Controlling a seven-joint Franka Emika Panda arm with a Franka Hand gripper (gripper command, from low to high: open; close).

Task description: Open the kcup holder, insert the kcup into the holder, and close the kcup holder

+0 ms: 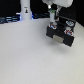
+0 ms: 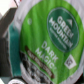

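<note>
One kcup [image 2: 47, 42] fills your wrist view; your gripper [image 1: 53, 22] grips it above the open kcup holder [image 1: 61, 34].

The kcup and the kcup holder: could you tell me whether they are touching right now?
Cannot tell. In the exterior view the gripper hangs over the kcup holder, hiding any contact. In the wrist view the kcup fills the picture.

kcup [image 2: 47, 42] edges beyond wrist view

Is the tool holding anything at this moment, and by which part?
It appears to hold the kcup, whose green lid fills the wrist view, above the kcup holder. The place of the hold is hidden.
</note>
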